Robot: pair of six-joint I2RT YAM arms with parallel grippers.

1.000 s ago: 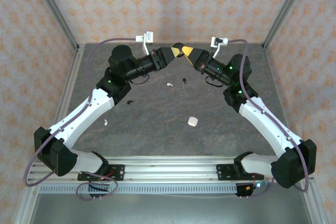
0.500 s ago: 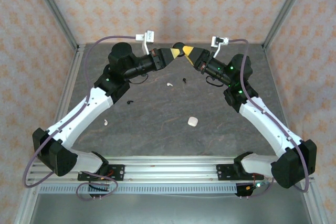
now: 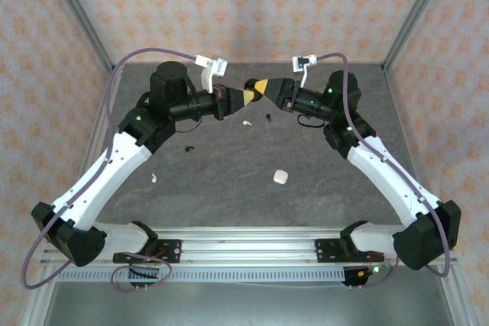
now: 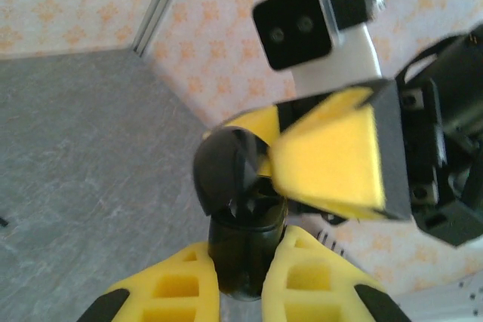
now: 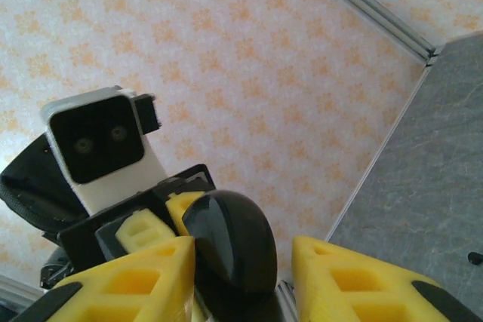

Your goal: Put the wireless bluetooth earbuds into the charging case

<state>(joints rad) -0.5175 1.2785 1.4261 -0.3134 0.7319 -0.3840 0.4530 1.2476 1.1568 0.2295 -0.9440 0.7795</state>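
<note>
Now: left gripper (image 4: 245,265) is clenched on the body of the black charging case (image 4: 240,231), held in the air over the far middle of the table (image 3: 229,188). Right gripper (image 5: 243,253) stands parted around the raised lid (image 5: 230,239); one pad touches it, the other does not. Below lie a white earbud (image 3: 246,122) beside a black earbud (image 3: 269,117), and a second black earbud (image 3: 188,147) nearer the left arm. We judge the step to be opening the case. To do it well: hold the base firm and level, and draw the right fingers clear without knocking the lid shut.
</note>
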